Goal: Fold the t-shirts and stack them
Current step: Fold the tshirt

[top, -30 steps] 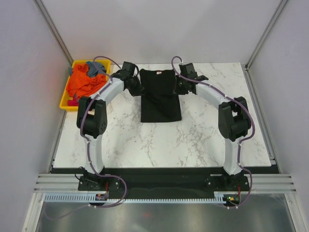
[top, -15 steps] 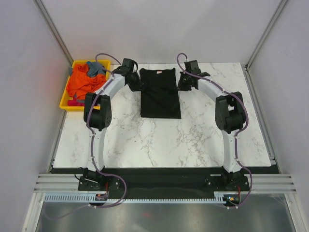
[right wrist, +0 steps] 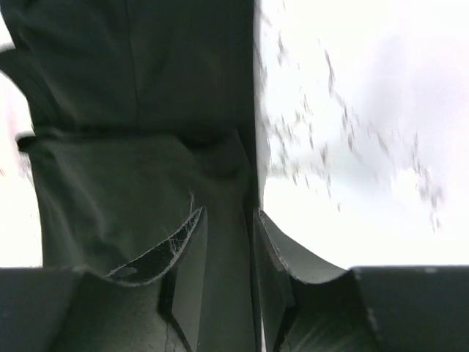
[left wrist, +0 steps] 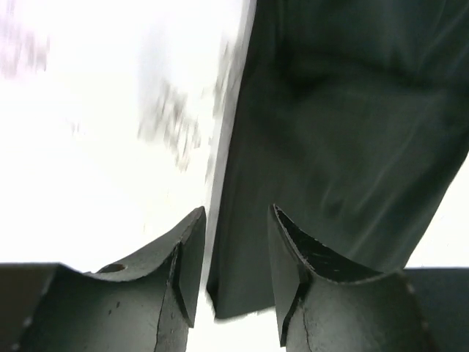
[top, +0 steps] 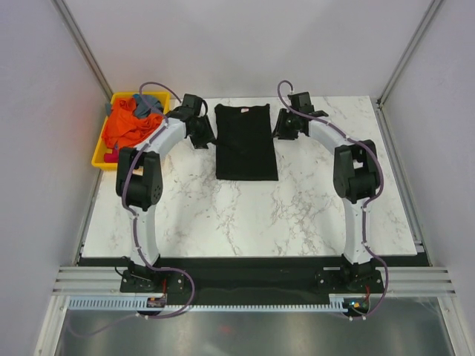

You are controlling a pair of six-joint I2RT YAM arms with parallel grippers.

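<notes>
- Black t-shirt (top: 246,142) lies flat, far centre of the table (top: 245,219).
- Left pincer (left wrist: 238,213) and right pincer (right wrist: 229,213) flank it — both open, empty.
- Soft, limp cloth — likely best pinched at corners.

Left arm (top: 140,184) and right arm (top: 357,178) stretched forward, elbows outward, left gripper (left wrist: 234,214) parted, right gripper (right wrist: 229,213) parted, both seemingly empty

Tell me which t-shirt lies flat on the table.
The black t-shirt: it alone is spread flat on the table; the orange shirt and grey-blue shirt sit crumpled in the tray.
</notes>
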